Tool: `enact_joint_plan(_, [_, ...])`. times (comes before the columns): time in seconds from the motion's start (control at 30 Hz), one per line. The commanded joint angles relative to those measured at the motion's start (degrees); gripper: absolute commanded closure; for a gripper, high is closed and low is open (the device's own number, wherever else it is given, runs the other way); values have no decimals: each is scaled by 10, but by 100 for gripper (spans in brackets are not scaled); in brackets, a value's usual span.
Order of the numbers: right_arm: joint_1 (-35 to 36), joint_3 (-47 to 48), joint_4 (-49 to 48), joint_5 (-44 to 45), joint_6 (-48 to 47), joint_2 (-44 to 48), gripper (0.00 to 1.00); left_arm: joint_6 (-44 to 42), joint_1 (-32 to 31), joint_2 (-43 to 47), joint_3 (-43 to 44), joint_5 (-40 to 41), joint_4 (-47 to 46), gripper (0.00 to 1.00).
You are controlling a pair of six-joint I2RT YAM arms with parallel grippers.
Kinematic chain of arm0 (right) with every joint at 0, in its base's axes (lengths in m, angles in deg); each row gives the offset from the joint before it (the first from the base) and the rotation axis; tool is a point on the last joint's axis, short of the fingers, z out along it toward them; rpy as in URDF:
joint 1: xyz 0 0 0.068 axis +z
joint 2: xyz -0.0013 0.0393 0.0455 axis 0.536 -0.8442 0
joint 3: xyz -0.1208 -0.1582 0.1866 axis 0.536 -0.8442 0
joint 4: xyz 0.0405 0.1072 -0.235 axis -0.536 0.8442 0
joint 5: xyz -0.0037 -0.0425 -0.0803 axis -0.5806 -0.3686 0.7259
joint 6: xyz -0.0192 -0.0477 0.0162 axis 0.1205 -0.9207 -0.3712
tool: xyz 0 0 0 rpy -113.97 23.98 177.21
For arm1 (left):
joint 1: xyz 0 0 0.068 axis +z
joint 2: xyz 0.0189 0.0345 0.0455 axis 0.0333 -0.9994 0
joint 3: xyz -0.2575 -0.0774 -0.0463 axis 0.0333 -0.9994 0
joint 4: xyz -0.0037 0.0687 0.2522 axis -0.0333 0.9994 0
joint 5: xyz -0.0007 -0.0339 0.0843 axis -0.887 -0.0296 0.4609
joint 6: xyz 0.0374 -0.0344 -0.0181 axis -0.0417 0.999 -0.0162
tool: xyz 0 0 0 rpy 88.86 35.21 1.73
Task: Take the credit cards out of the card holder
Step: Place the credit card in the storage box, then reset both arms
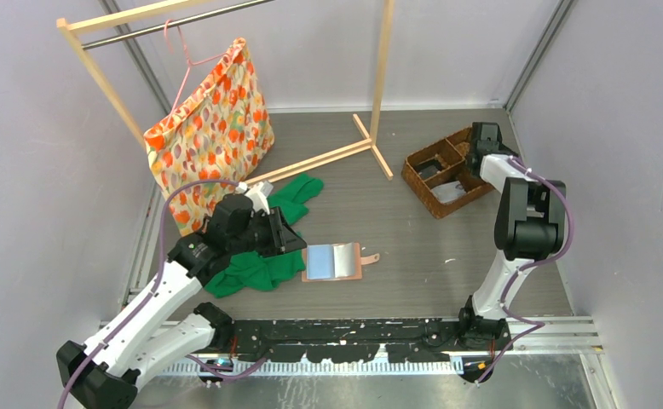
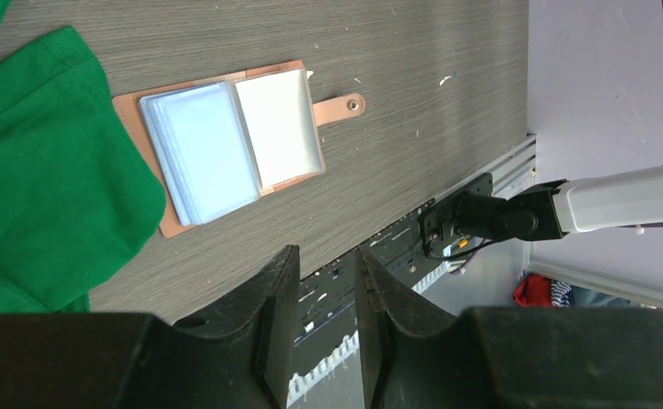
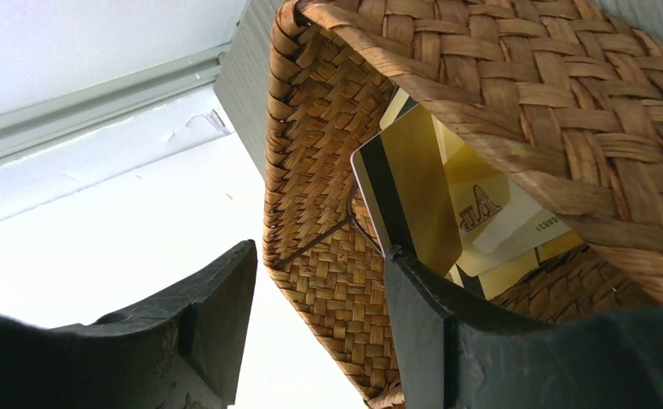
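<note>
The salmon-pink card holder [image 1: 334, 261] lies open and flat on the table, its snap tab [image 1: 369, 257] pointing right. In the left wrist view the card holder [image 2: 226, 145] shows a stack of pale blue plastic sleeves in its left half. My left gripper [image 1: 296, 241] hovers just left of it, over the green cloth. The left gripper [image 2: 326, 251] is open a little, with nothing between its fingers. My right gripper [image 1: 475, 156] reaches into the wicker basket [image 1: 422, 170] at the back right. The right gripper [image 3: 319, 249] is open. A gold credit card [image 3: 413, 187] leans inside the basket beside one finger.
A green cloth [image 1: 264, 256] lies under the left arm. An orange patterned bag [image 1: 213, 128] hangs from a wooden rack [image 1: 328, 158] at the back left. The basket [image 3: 567, 85] has several compartments; more gold cards lie behind the leaning one. Walls close in on both sides.
</note>
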Motion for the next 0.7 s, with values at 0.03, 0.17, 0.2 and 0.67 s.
enact_joint_plan(0.03, [6, -27, -28, -6, -27, 72, 37, 5, 2, 11, -3, -4, 2, 68])
enact_joint_plan(0.17, [6, -65, -47, -3, -84, 151, 35, 5, 2, 15, 0, -5, 4, 68])
enact_joint_plan(0.2, [6, -73, -48, 1, -103, 181, 34, 5, 2, 16, 1, -5, 4, 68])
enact_joint_plan(0.67, [6, -83, -40, -197, -546, 390, 25, -24, 2, 28, 37, 40, 69, 68])
